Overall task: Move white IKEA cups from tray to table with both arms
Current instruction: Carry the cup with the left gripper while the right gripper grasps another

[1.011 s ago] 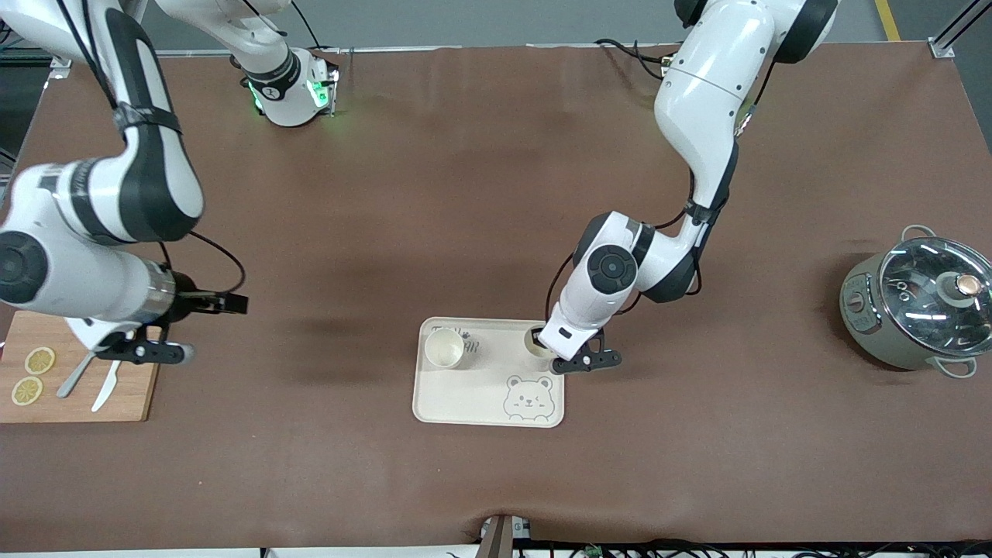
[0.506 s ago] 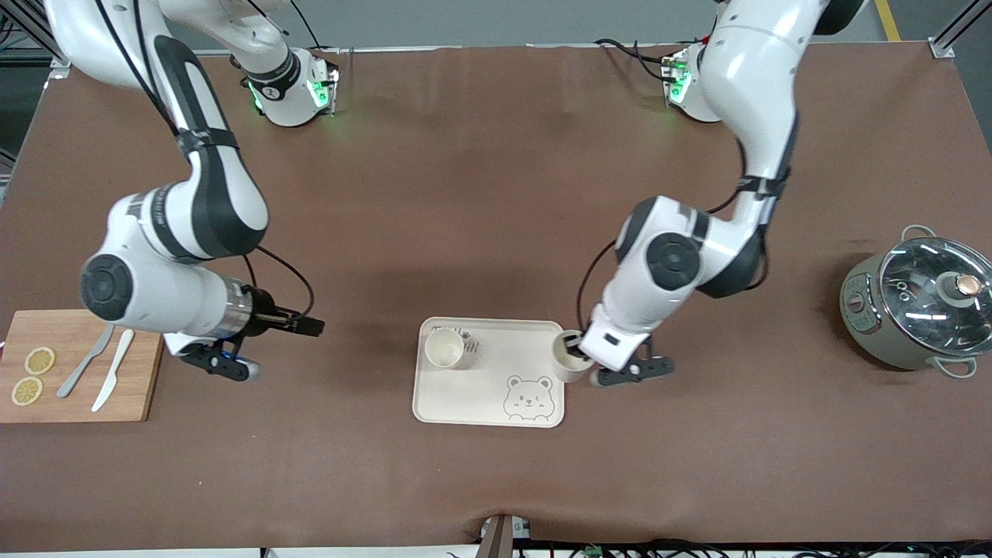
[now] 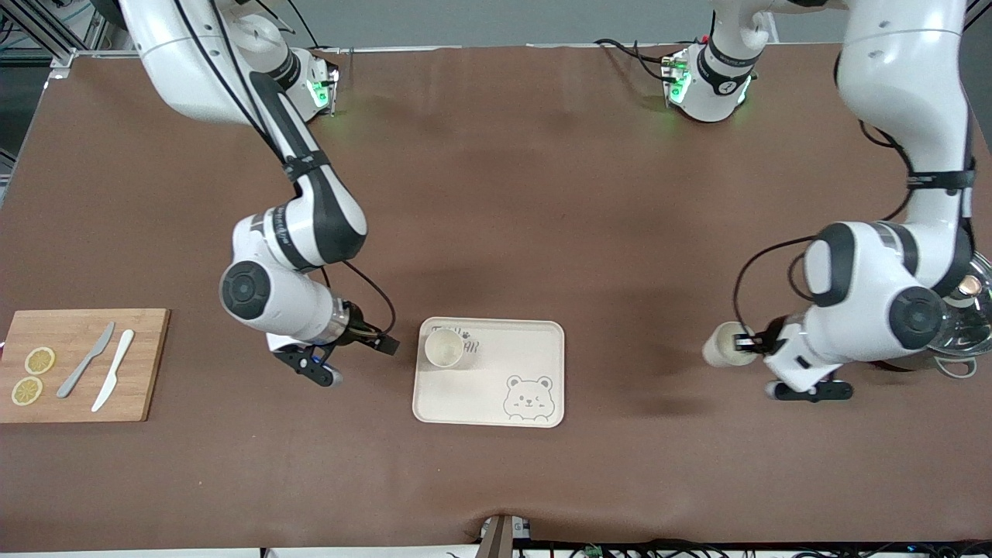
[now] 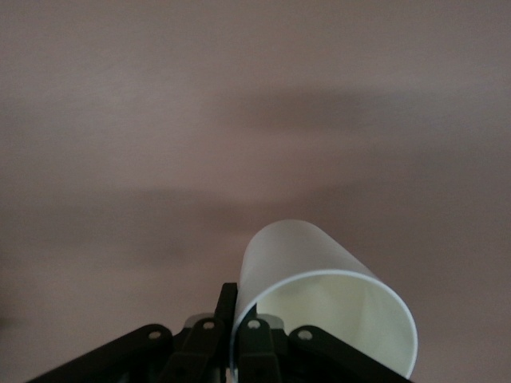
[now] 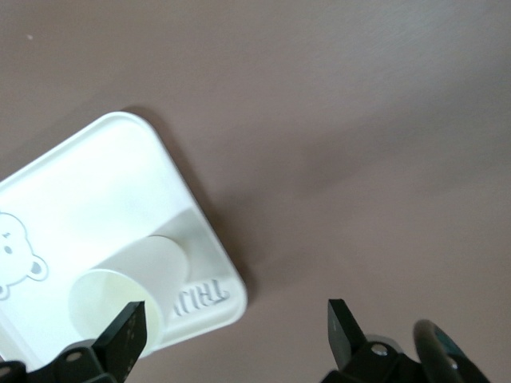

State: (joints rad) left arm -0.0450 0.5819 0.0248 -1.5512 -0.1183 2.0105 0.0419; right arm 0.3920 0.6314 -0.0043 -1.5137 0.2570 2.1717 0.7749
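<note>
Cup (image 3: 725,345) in L hand (image 3: 750,342)

High front cam; two close wrist cams

I see 2 small cream-white cups, plain, without handle, a little tapered. 1 cup (image 3: 445,348) stands upright on the tray (image 3: 490,407), in the corner toward my right arm's end, rim up and empty. My left gripper (image 3: 753,341) pinches the rim of the other cup (image 3: 724,346) and holds it tilted in the air over the bare table, near the pot.
</note>
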